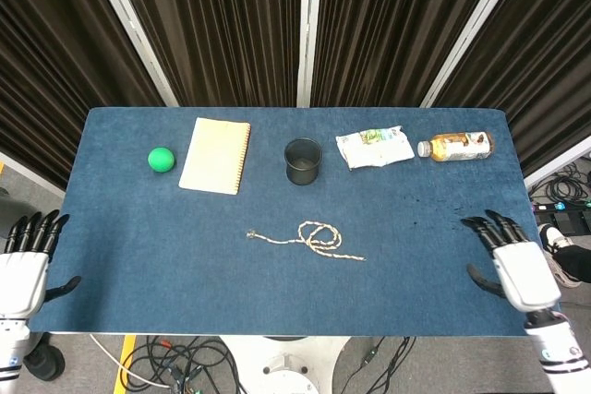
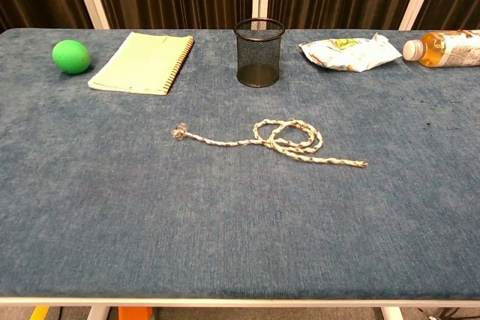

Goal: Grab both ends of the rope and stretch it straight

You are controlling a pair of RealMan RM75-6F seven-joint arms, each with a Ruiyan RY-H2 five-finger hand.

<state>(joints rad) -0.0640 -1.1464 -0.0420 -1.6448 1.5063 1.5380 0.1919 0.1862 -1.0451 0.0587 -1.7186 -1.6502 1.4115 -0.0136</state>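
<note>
Our right hand has its fingers spread apart and holds nothing; it hovers over the right edge of the surface, well apart from the rope. Our left hand sits off the left edge of the surface, fingers likewise spread and empty. Neither hand shows in the chest view.

The rope lies near the middle of the surface, nearer the front than the other things. Its frayed left end points toward our left side, and its right end trails toward our right, with a loose loop tangled between them. That layout suits us: each end lies on the side of the hand that should take it, so we judge no crossing of arms is needed.

Along the back sit a green ball, a spiral notebook, a black mesh pen cup, a snack packet and a tea bottle, all clear of the rope. We judge the task not yet begun.
</note>
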